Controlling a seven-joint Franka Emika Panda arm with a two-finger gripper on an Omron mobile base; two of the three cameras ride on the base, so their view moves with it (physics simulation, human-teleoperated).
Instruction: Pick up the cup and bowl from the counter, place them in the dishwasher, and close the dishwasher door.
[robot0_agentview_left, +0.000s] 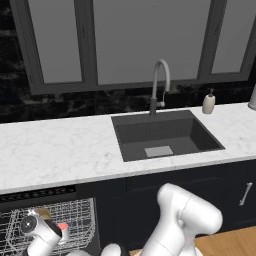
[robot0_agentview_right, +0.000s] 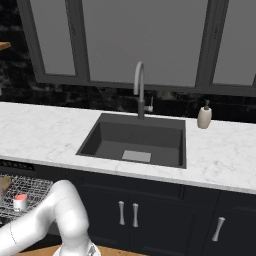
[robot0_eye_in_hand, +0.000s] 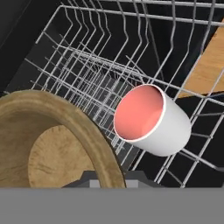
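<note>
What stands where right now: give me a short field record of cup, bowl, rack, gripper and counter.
cup: white cup with red inside, standing upright in the rack
bowl: wooden bowl close before the hand camera, beside the cup, over the rack
rack: white wire rack of the open dishwasher, pulled out under the counter
gripper: shut on the bowl's rim, low over the rack
counter: marble counter carries a sink, faucet and soap dispenser
</note>
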